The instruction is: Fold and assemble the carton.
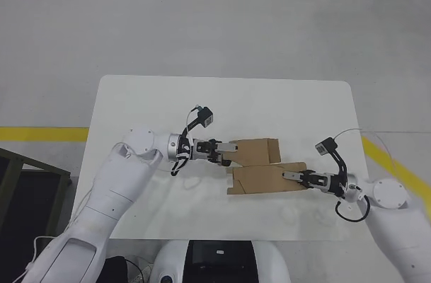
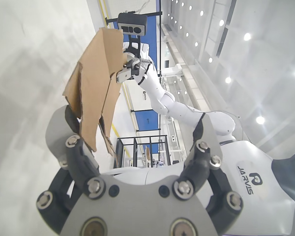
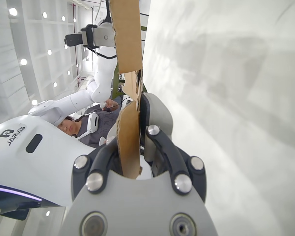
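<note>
Where the top view looks down, the flattened carton [image 1: 257, 180] sits mid-frame over the table [image 1: 130, 106], with the left gripper [image 1: 228, 147] at its left end and the right gripper [image 1: 296, 174] at its right end. In the left wrist view, that gripper's fingers are spread wide, one against the carton's lower corner. In the right wrist view, the fingers pinch the carton's edge at centre frame.

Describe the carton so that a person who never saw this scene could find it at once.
Look at the white table, near its middle. The carton is the brown cardboard sheet there, creased into panels, with the right gripper shut on one end. Nothing else over the table is brown.
</note>
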You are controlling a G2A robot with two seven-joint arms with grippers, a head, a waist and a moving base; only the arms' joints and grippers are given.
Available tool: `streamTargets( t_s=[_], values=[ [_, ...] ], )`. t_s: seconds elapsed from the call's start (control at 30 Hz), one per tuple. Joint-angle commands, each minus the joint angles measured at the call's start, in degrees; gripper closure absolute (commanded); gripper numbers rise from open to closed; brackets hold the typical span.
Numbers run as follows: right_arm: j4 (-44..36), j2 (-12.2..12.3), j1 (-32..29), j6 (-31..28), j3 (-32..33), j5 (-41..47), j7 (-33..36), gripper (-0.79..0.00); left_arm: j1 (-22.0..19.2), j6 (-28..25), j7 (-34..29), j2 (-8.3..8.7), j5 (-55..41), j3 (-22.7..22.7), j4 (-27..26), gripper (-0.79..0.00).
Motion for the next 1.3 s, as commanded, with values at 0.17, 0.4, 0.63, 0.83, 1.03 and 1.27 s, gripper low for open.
streamTargets(
  t_s=[0.17, 0.4, 0.63, 0.83, 1.03, 1.27],
  values=[
    [0.1, -0.1, -0.2, 0.1, -0.3, -1.5, -1.2, 0.0, 1.2, 0.8, 0.4, 0.74, 0.8, -1.7, -4.0, -0.785],
    [-0.3, -0.2, -0.4, -0.2, -0.3, -1.4, -1.4, 0.0, 1.6, 1.6, 1.3, 1.11, 0.8, -2.5, -6.3, -0.785],
    [-1.8, -0.2, -1.0, -0.4, -0.1, -1.0, -1.3, 0.0, 0.6, 1.7, 4.1, 0.69, 0.5, -1.2, -3.8, -0.785],
    [-2.9, -0.1, -1.7, -0.6, 0.2, -1.0, -1.3, 0.0, -0.6, 1.5, 4.8, 0.15, 0.2, 0.5, -1.0, -0.785],
    [-3.7, 0.0, -2.2, -0.5, 0.6, -1.3, -1.3, 0.0, -1.2, 1.5, 4.6, -0.09, -0.2, 1.2, 0.6, -0.785],
    [-4.3, 0.0, -2.4, -0.1, 0.7, -1.7, -1.5, 0.0, -1.8, 2.8, 4.5, -0.08, 2.1, 2.1, 1.3, -0.779]
  ],
)
